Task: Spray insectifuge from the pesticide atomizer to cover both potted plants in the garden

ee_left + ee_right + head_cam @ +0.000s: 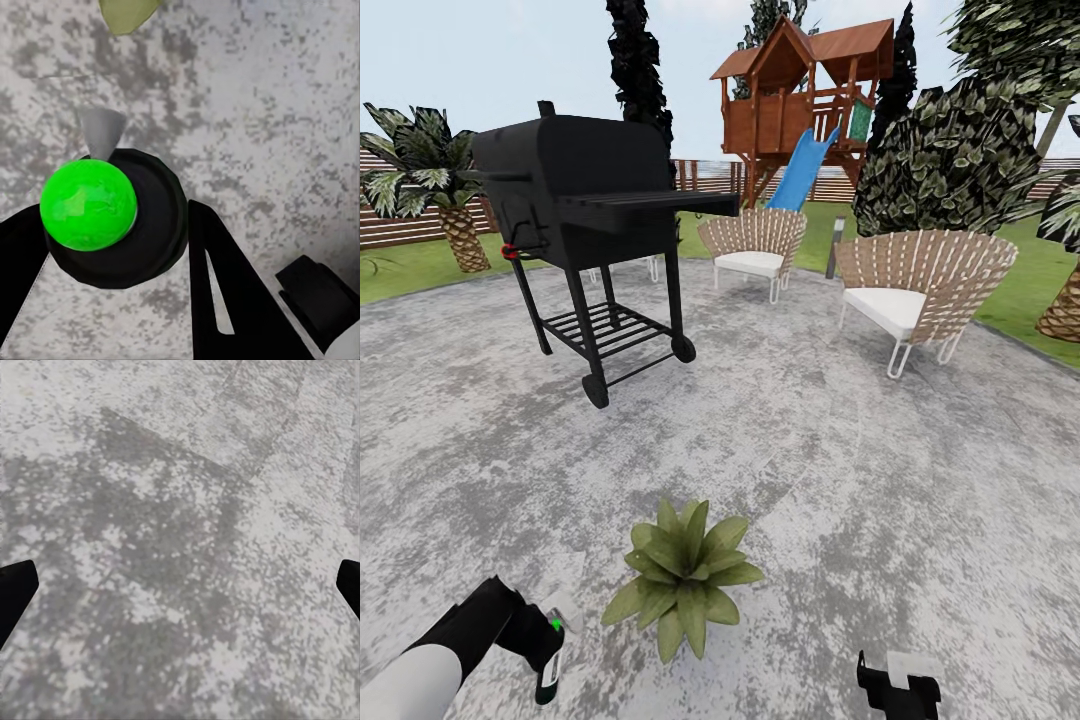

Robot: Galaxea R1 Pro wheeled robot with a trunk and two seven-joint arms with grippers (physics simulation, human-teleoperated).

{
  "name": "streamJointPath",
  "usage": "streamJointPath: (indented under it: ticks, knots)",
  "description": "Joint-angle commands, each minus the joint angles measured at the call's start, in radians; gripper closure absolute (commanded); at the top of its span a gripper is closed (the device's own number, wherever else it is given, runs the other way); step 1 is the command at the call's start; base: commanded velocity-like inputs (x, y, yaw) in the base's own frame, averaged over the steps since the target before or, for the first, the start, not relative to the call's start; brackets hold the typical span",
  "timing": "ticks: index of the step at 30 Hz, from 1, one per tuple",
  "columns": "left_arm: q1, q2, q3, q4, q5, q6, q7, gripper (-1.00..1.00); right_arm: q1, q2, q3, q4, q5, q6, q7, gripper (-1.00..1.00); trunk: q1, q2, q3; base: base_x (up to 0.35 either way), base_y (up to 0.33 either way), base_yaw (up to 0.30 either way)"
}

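The left gripper (545, 640) has its fingers clamped on the pesticide atomizer (551, 668), which hangs upright just to the left of a potted plant (685, 580) on the grey stone patio (840, 470). In the left wrist view the bottle's dark round top carries a bright green spot (88, 204), with a black finger (232, 292) pressed against its side and a pale spray tip pointing toward a leaf. Any label on the bottle is too small to read, and the plant's pot seems buried under its leaves. The right gripper (900, 690) hovers to the right of the plant, fingers spread wide over bare stone. Beyond the plant lies open paving up to a black grill (585, 210) and two wicker chairs (920, 290).
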Motion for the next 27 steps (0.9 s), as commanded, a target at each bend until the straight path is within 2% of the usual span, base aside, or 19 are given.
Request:
streamJointPath:
  ticks: [1, 12, 15, 23, 27]
  knots:
    - [-0.001, -0.002, 0.009, -0.002, -0.003, 0.009, -0.006, 1.0, -0.001, 0.0, -0.006, 0.001, 0.011, -0.003, -0.004, -1.0, 0.0, 0.0, -0.001, 0.0, 0.0, 0.0]
    - [-0.012, -0.007, 0.007, -0.004, -0.003, 0.016, -0.007, 1.0, -0.001, 0.0, -0.006, 0.001, 0.01, -0.003, -0.004, -1.0, 0.0, 0.0, -0.001, 0.04, 0.013, 0.0]
    - [-0.002, 0.004, 0.005, -0.002, -0.006, 0.009, -0.006, 1.0, -0.001, 0.0, -0.006, 0.001, 0.01, -0.003, -0.004, -1.0, 0.0, 0.0, -0.001, 0.005, 0.001, 0.0]
    - [0.036, 0.006, 0.008, -0.001, -0.005, 0.005, -0.004, 1.0, -0.001, 0.0, -0.006, 0.001, 0.011, -0.003, -0.004, -1.0, 0.0, 0.0, -0.001, 0.0, 0.0, 0.0]
    - [0.024, 0.003, 0.016, -0.004, -0.003, 0.015, -0.003, 1.0, -0.001, 0.0, -0.006, 0.001, 0.011, -0.003, -0.004, -1.0, 0.0, 0.0, -0.001, 0.0, 0.0, 0.0]
